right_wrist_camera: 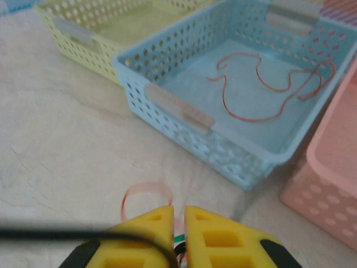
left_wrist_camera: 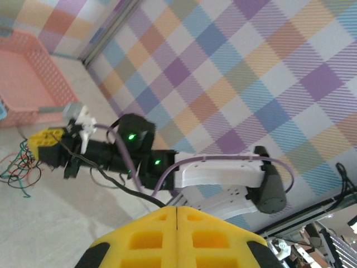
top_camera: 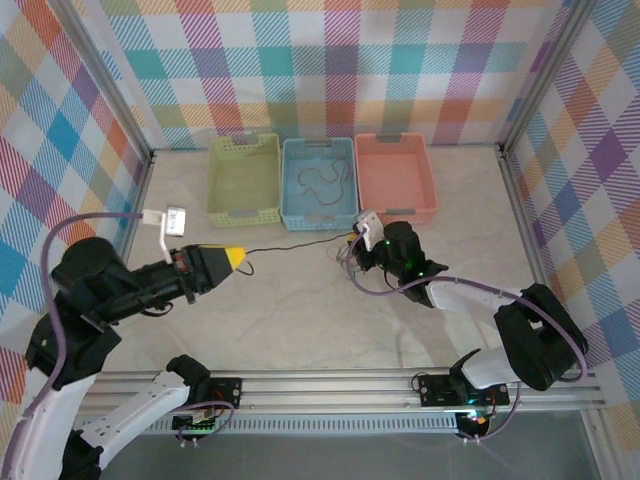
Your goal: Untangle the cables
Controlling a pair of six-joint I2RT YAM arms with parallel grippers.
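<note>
A thin black cable (top_camera: 295,245) stretches taut across the table between my two grippers. My left gripper (top_camera: 240,256) is shut on its left end; in the left wrist view the black cable (left_wrist_camera: 131,190) leaves the closed yellow tips (left_wrist_camera: 177,207). My right gripper (top_camera: 352,243) is at a small tangle of cables (top_camera: 350,264), seen in the left wrist view as red, green and black wires (left_wrist_camera: 17,167). In the right wrist view its jaws (right_wrist_camera: 178,207) stand almost together with green, black and red wires seen between them, and an orange loop (right_wrist_camera: 146,192) lies just ahead.
Three baskets stand in a row at the back: green (top_camera: 243,205), blue (top_camera: 318,218) and pink (top_camera: 396,207). One orange-red cable (right_wrist_camera: 268,95) lies loose in the blue basket (right_wrist_camera: 184,111). Checkered walls close in the table on three sides.
</note>
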